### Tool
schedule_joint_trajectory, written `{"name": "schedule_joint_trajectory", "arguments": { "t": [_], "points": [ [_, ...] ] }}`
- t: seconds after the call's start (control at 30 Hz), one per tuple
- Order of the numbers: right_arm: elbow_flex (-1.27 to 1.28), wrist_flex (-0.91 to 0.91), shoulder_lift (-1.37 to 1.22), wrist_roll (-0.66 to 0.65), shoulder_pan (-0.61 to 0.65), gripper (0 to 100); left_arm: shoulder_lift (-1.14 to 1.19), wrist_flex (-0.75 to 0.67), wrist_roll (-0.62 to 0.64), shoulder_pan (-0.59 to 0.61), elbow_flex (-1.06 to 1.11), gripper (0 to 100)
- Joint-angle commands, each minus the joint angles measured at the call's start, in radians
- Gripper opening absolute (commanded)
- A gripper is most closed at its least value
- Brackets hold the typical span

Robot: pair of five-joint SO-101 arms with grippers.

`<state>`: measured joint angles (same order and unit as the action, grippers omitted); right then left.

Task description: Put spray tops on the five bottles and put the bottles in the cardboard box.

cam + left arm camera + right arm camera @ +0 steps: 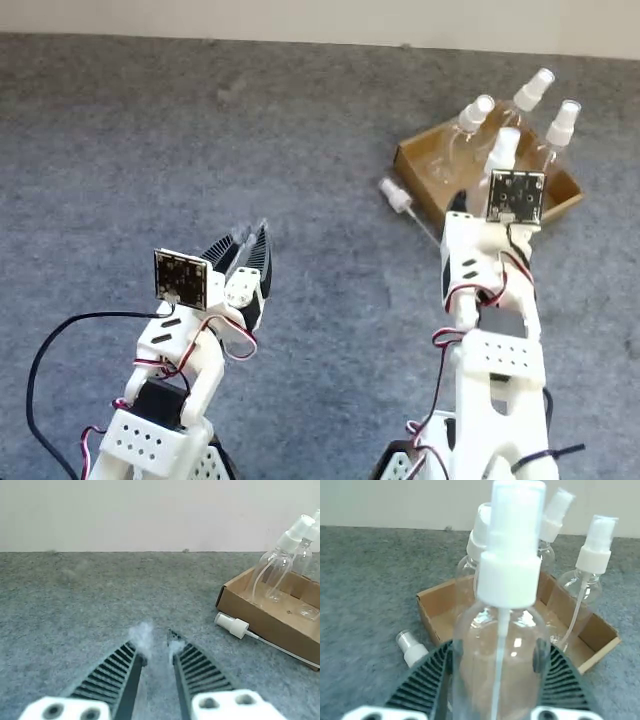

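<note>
My right gripper: jaws clamped on a capped bottle, upright over the cardboard box, ready for lowering in. My left gripper: jaws slightly parted, empty, well apart from the box. Loose spray top: just beside the box.

White plastic arms, black ribbed fingers, square wrist circuit boards, red, white and black cables
</note>
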<state>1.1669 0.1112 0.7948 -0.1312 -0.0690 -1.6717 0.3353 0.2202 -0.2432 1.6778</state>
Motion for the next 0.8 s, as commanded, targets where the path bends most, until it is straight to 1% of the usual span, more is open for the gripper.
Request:
{"name": "schedule_joint_trajectory", "arguments": {
  "t": [0.0,0.2,0.37,0.77],
  "points": [
    [-0.073,-0.096,-0.01,-0.017,-0.031,15.6,-0.004,0.003,-0.014,0.016,0.024,3],
    [-0.073,-0.134,-0.036,-0.017,-0.031,15.7,-0.004,0.003,-0.015,0.021,0.024,3],
    [-0.064,-0.134,-0.038,-0.011,-0.031,15.9,-0.004,-0.002,-0.009,0.07,0.024,3],
    [-0.001,-0.134,-0.038,-0.017,-0.031,15.9,-0.004,-0.002,-0.009,0.07,0.024,3]
  ]
}}
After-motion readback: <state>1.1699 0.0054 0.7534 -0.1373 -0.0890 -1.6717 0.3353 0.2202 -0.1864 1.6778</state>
